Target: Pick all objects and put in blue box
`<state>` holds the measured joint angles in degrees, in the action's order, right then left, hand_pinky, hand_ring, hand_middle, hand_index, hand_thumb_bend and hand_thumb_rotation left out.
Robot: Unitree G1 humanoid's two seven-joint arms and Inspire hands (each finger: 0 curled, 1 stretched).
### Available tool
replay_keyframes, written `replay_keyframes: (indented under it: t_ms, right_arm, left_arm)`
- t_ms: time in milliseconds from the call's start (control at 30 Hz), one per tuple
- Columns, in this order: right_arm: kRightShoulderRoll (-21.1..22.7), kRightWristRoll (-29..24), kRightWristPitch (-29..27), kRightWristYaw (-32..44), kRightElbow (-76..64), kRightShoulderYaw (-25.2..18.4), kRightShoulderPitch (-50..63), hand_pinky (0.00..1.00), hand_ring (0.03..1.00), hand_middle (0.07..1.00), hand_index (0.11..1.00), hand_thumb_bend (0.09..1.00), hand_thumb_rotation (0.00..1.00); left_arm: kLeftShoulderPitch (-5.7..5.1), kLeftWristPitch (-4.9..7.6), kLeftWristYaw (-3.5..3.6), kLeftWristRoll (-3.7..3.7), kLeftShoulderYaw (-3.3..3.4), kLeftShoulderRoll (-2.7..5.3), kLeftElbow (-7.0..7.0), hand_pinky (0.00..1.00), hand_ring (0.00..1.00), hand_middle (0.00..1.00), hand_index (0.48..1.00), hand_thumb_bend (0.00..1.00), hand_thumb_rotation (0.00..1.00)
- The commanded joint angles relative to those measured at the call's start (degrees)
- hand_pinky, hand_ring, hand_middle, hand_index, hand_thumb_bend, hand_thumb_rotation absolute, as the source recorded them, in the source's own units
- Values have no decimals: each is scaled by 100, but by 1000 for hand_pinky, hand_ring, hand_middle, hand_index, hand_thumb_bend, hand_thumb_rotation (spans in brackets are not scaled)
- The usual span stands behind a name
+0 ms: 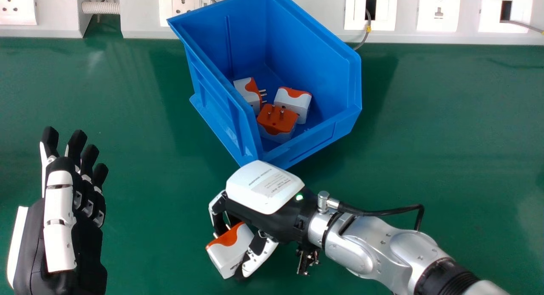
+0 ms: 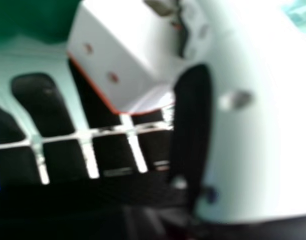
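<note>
Gripping boxy, hard-edged plastic adapter (image 1: 227,253)

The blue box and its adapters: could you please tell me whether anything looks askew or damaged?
The blue box stands at an angle to the white panel, and one adapter inside lies pins up; nothing visible looks damaged.

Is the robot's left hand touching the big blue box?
Apart. The head view shows bare green table between the left hand and the blue box.
</note>
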<state>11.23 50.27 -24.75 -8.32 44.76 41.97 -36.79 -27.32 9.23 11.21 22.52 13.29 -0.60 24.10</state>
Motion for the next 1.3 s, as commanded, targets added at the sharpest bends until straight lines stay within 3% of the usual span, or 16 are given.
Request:
replay_keyframes:
  t_ms: [0, 200, 367, 433, 567, 700, 933, 1267]
  right_arm:
    - [116, -92, 208, 110, -306, -176, 149, 175, 239, 314, 473, 484, 159]
    - [493, -466, 306, 359, -1898, -590, 1242, 184, 256, 337, 474, 484, 157]
    - [941, -612, 684, 690, -3614, -1023, 2488, 142, 201, 272, 472, 485, 153]
    - [1141, -634, 755, 662, -4183, -1244, 3006, 130, 185, 253, 471, 485, 153]
    - [1339, -628, 866, 507, -4912, -1696, 3769, 102, 148, 211, 470, 484, 154]
    - [1383, -752, 940, 369, -5347, -2227, 4241, 90, 132, 192, 470, 484, 155]
    - [1256, -813, 966, 179, -5335, -2804, 3911, 77, 112, 165, 469, 485, 154]
    - [1036, -519, 979, -96, -4193, -2710, 2444, 74, 108, 160, 469, 486, 153]
  left_arm:
    - [9, 75, 12, -12, 22, -30, 68, 1000, 1000, 1000, 1000, 184, 970]
    - [12, 95, 41, 20, 39, -32, 52, 1000, 1000, 1000, 1000, 181, 975]
    - [25, 32, -25, -21, 60, -41, 101, 1000, 1000, 1000, 1000, 180, 978]
    - [50, 48, -19, -31, 82, -58, 77, 1000, 1000, 1000, 1000, 179, 979]
    - [91, 42, 16, 25, 108, -82, 39, 1000, 1000, 1000, 1000, 176, 990]
    - [128, 1, -22, -8, 103, -89, 44, 1000, 1000, 1000, 1000, 179, 994]
    - [215, -51, -51, -30, 79, -85, 12, 1000, 1000, 1000, 996, 192, 998]
    - [190, -85, -42, -29, 69, -88, 53, 1000, 1000, 1000, 995, 195, 1000]
